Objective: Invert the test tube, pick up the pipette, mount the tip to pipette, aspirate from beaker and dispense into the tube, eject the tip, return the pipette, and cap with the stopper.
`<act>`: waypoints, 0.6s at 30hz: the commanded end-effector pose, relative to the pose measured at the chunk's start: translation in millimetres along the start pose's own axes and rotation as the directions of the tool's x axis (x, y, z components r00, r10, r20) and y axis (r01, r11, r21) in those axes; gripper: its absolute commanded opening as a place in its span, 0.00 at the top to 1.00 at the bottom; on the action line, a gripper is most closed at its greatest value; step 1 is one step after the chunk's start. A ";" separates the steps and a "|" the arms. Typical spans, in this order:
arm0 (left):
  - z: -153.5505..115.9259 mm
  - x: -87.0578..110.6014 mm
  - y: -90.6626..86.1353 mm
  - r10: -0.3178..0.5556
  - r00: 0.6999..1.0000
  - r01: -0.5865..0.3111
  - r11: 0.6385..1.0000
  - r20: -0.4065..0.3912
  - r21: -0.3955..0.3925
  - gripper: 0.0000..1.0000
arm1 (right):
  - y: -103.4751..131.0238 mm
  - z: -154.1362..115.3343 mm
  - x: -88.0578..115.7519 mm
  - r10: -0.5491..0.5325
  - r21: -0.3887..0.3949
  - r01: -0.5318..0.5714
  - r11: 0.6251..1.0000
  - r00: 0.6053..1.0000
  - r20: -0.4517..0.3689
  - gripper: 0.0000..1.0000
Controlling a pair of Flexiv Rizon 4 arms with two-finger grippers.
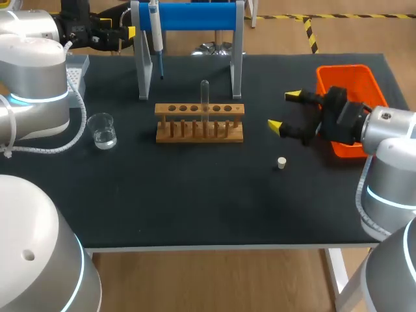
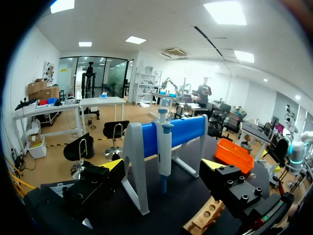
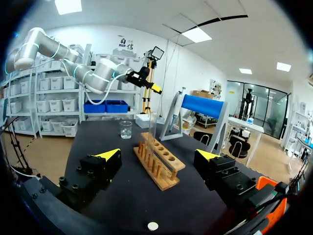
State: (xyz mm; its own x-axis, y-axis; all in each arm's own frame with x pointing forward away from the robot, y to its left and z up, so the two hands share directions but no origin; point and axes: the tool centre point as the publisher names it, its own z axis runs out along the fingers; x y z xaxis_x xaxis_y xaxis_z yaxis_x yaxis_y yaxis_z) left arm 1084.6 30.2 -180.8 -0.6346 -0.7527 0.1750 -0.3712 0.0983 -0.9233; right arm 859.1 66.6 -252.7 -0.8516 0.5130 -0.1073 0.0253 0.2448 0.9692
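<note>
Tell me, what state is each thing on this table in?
test tube: standing upright in the rack, no stopper
pipette: hanging on its stand
beaker: holding clear liquid
stopper: lying loose on the table
left gripper: open, facing the pipette
right gripper: open, empty

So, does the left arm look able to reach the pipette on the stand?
Probably yes. The left gripper is open, and the pipette hangs on the stand straight ahead of it with the stand's leg partly between them. The stand's leg is close beside the pipette, so the approach may be tight.
</note>
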 end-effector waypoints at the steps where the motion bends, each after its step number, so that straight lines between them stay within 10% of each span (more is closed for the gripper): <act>1: 0.2 0.5 0.5 0.000 1.000 0.000 1.000 0.003 0.001 0.00 | 0.9 -1.8 1.0 0.000 0.002 0.000 1.000 1.000 0.001 0.00; 10: 0.2 0.5 0.5 0.000 1.000 0.000 1.000 0.003 0.001 0.00 | 0.9 -1.8 1.0 0.000 0.002 0.000 1.000 1.000 0.001 0.00; 18: -37.0 79.6 21.1 0.142 0.989 -0.138 0.986 -0.037 0.099 0.00 | 0.9 -1.8 1.0 0.000 0.002 0.000 1.000 1.000 0.001 0.00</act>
State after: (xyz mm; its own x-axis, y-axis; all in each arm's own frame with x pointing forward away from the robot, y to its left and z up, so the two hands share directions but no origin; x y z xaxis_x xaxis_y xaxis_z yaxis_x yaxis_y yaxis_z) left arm 1048.7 -2.1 -171.4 -0.7161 -0.6944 0.0709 -0.2718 0.1838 -0.9446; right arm 857.7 65.6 -251.2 -0.8516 0.5131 -0.1069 0.0265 0.2458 0.9690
